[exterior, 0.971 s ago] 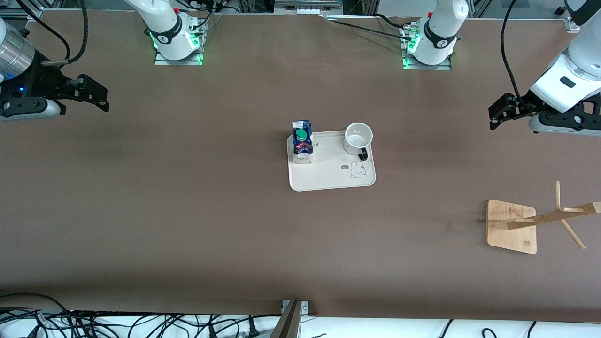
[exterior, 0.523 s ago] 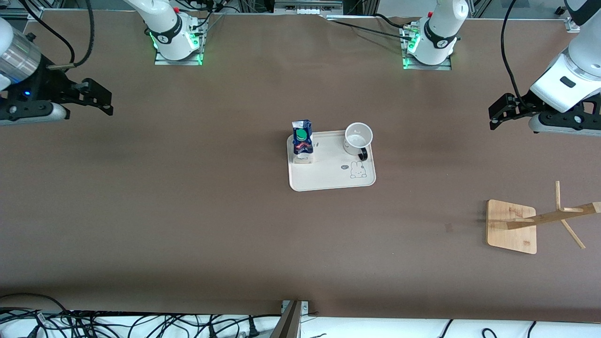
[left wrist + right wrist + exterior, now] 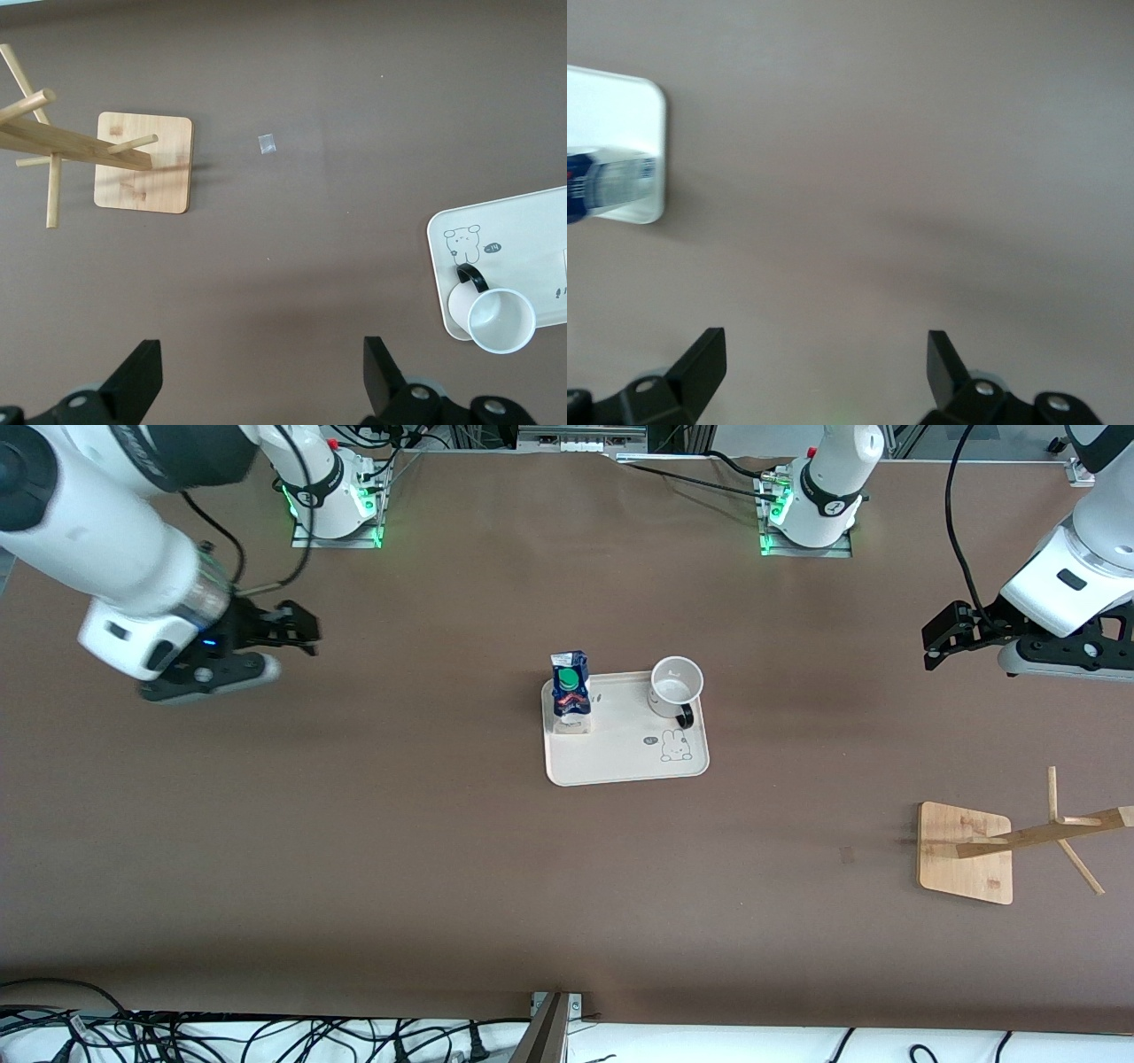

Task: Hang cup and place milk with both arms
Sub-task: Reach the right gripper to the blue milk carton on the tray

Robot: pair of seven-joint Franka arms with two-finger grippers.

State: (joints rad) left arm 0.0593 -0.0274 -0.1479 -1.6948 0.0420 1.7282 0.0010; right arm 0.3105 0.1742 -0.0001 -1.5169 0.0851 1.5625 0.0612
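The table (image 3: 354, 850) wears a matt brown covering, smooth with faint creases. On it the tray (image 3: 620, 766) looks like cream plastic with a soft sheen. On the tray, the cup (image 3: 675, 686) is glossy white, ceramic-looking, and the milk (image 3: 570, 691) is printed carton with a green plastic cap. Toward the left arm's end from the tray, the rack (image 3: 966, 852) is pale unpainted wood.

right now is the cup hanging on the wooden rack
No, the cup stands upright on the tray, apart from the wooden rack.
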